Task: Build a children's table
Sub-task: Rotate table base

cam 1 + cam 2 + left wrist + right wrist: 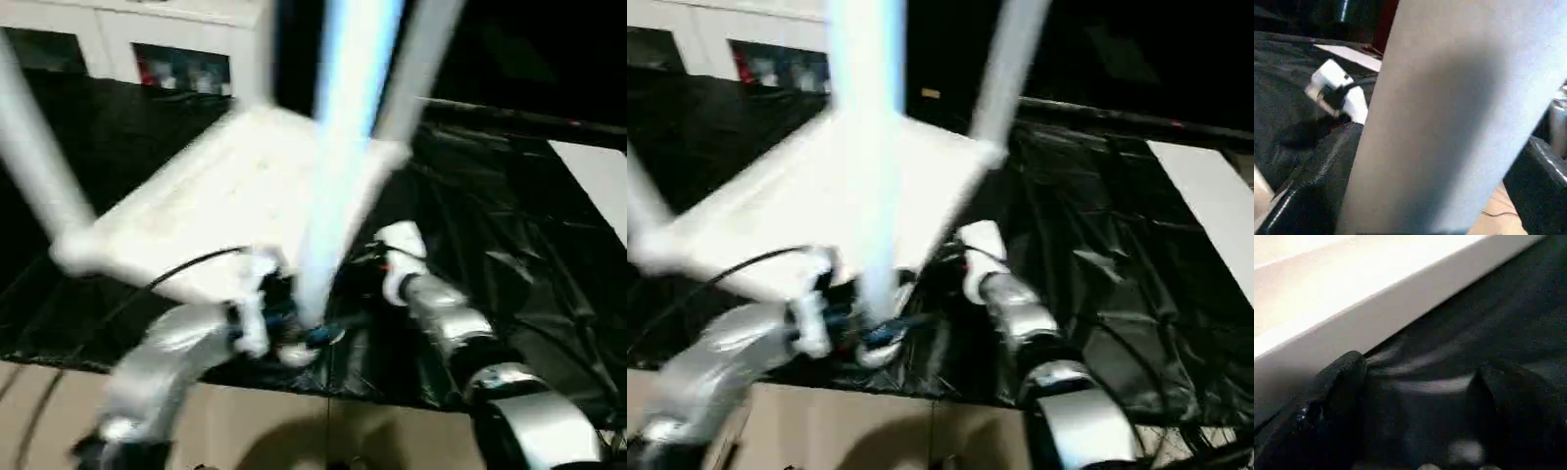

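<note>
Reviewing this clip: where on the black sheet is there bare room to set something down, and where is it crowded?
Bare black sheet lies right of the upturned tabletop, reaching to a flat white panel at the right edge. Another dark strip separates the tabletop from the white cabinet behind. The near edge is crowded: the left end effector, the right end effector and the near leg cluster there.

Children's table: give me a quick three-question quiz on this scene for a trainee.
1. True or false: the tabletop lies on a black sheet.
2. What does the left gripper straddle? A: a leg. B: a cable. C: nothing.
3. What stands beyond the sheet's far edge?

Key: 1 true. 2 A. 3 a white cabinet with glass doors.
</note>
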Available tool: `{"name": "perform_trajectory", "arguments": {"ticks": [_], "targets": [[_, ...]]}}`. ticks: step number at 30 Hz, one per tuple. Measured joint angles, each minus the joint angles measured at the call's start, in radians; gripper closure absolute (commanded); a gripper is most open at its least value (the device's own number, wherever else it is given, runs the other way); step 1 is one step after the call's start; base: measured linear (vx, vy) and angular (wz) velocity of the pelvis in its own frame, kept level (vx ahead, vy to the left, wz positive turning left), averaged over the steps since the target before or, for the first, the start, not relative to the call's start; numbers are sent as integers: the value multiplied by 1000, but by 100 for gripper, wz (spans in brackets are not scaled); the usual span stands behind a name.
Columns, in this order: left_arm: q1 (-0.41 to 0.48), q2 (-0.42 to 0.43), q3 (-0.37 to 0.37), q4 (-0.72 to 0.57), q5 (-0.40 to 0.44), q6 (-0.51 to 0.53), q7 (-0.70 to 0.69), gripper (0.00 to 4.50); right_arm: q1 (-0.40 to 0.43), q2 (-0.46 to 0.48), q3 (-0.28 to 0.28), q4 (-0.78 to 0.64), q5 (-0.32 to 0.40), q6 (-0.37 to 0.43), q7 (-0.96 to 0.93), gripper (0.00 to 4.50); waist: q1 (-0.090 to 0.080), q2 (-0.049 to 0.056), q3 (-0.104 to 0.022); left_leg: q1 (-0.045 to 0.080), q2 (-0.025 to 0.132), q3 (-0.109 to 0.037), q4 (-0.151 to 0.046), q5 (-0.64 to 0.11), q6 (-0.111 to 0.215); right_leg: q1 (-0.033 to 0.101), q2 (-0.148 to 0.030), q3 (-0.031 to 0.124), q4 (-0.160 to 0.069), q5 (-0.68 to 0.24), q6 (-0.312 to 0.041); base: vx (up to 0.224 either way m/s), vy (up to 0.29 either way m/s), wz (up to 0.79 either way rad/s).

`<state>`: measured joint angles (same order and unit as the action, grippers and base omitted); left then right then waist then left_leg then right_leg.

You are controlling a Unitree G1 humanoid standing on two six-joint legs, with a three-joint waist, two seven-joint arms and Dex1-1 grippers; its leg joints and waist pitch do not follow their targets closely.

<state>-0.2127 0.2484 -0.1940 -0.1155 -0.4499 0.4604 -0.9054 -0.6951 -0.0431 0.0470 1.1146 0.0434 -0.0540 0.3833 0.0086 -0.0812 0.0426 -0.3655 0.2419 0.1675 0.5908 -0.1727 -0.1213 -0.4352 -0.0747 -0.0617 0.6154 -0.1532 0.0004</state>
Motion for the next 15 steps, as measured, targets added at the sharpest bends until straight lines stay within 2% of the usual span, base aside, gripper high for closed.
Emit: {"name": "perform_trajectory", "arguments": {"ticks": [5,11,15], "targets": [[-76,-69,-19,92,38,-38,47,0,-15,21,-11,31,3,-15,21,7,1,-1,0,-1,0,0,1,0,0,0,-1,0,-1,0,0,0,0,0],[-156,-109,-38,208,140,-177,139,0,-32,21,-41,68,6,-41,-26,7,5,-1,0,-1,0,0,0,0,0,0,-1,-1,-1,1,-1,0,0,0],[-176,-94,-31,262,194,-243,177,0,-19,-34,-62,75,7,-58,-29,7,29,-1,0,-1,0,0,1,0,0,0,-2,-1,-2,1,-1,0,0,0]]}}
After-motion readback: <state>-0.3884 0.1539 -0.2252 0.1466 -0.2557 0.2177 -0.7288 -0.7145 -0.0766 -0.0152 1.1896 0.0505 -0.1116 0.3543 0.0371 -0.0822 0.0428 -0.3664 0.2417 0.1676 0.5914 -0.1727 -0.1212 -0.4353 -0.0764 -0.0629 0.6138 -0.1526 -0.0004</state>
